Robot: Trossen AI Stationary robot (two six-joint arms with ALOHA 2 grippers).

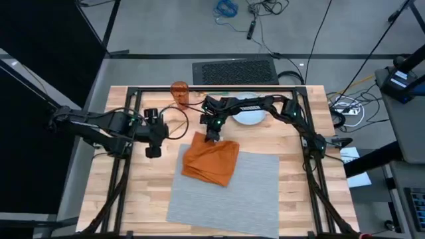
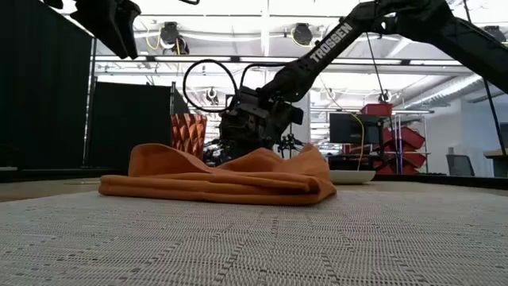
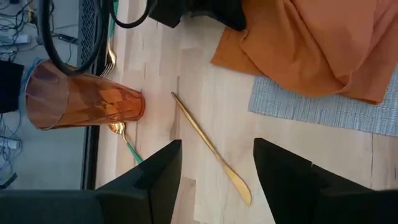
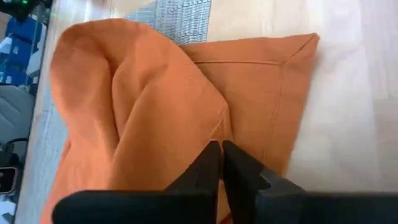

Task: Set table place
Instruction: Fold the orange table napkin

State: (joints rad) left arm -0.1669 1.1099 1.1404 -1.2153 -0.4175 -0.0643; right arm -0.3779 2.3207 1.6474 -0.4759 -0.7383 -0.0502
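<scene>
Grey woven placemat (image 1: 229,192) fills the lower middle of the overhead frame, lying flat on the butcher-block table (image 1: 129,199), and from table height it's pretty much the whole foreground. Rumpled orange cloth napkin (image 1: 211,159) sits across the mat's upper left corner, partly hanging off onto bare wood.

Right gripper (image 1: 212,137) is down at the napkin's top edge, just above centre of the overhead shot. Its wrist camera shows the two fingers squeezed together with a fold of orange cloth pinched between them, so it's got hold of the napkin.

Left gripper (image 1: 153,150) is hovering at centre-left, off the mat and above the wood, fingers spread fairly wide with nothing between them. In its wrist view a gold knife (image 3: 211,149) lies on the wood just past the fingers, and a gold fork (image 3: 118,130) sits tucked behind the amber faceted tumbler (image 1: 179,93).

That tumbler stands near the top edge, left of centre. Pale plate (image 1: 250,117) is further right along the top, partly under the right arm.
</scene>
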